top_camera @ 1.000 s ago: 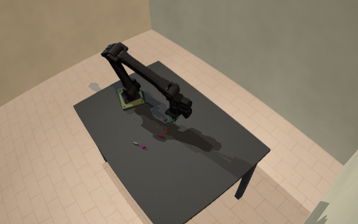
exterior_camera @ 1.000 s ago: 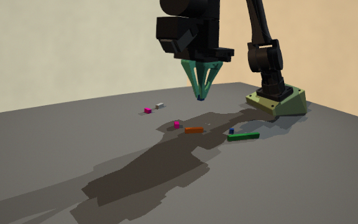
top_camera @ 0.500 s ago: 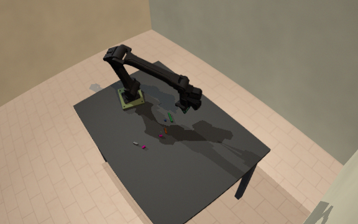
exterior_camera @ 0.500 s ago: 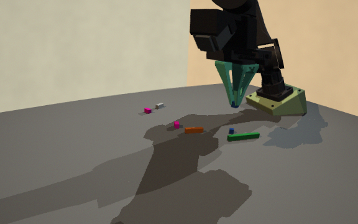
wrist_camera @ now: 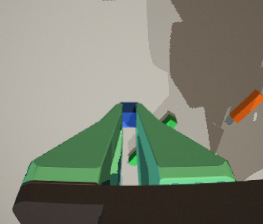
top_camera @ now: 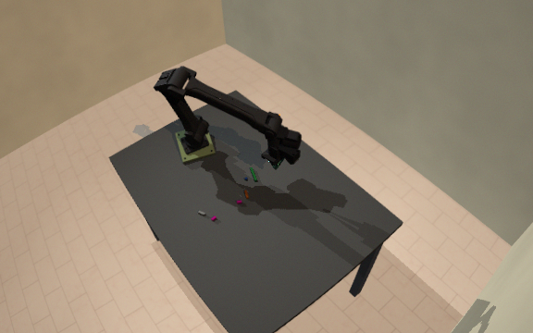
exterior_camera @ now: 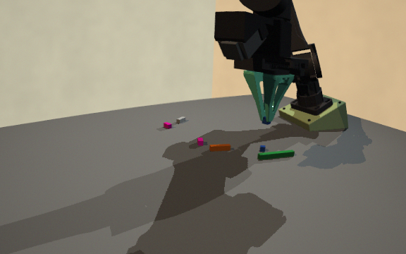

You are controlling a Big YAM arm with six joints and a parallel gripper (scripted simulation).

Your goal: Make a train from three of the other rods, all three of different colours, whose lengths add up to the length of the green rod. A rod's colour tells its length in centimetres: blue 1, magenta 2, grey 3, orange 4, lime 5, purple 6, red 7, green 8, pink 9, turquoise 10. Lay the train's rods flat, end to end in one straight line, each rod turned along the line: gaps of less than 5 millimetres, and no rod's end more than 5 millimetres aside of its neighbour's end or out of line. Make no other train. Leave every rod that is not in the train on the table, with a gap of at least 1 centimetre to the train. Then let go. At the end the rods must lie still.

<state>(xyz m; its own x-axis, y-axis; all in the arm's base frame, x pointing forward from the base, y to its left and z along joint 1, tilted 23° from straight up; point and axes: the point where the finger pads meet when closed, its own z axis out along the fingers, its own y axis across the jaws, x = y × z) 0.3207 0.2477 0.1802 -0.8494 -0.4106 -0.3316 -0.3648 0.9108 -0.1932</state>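
My gripper [exterior_camera: 266,119] [top_camera: 276,165] [wrist_camera: 129,113] is shut on a small blue rod [exterior_camera: 266,121] [wrist_camera: 129,119] and holds it well above the table, on the near side of the green rod [exterior_camera: 275,154] [top_camera: 254,174]. A second blue rod [exterior_camera: 262,148] [top_camera: 246,178] lies beside the green rod's end. An orange rod [exterior_camera: 220,147] [top_camera: 246,194] [wrist_camera: 247,107] lies to the left of these, with a magenta rod [exterior_camera: 200,141] [top_camera: 239,202] close by. A grey rod [exterior_camera: 180,120] [top_camera: 202,213] and another magenta rod [exterior_camera: 167,125] [top_camera: 214,217] lie apart, further off. In the wrist view my fingers mostly hide the green rod [wrist_camera: 170,121].
The arm's green base plate [exterior_camera: 316,118] [top_camera: 195,148] stands well behind the gripper. The dark table [top_camera: 266,259] stretches far toward its front edge. The arm's shadow falls across the rods.
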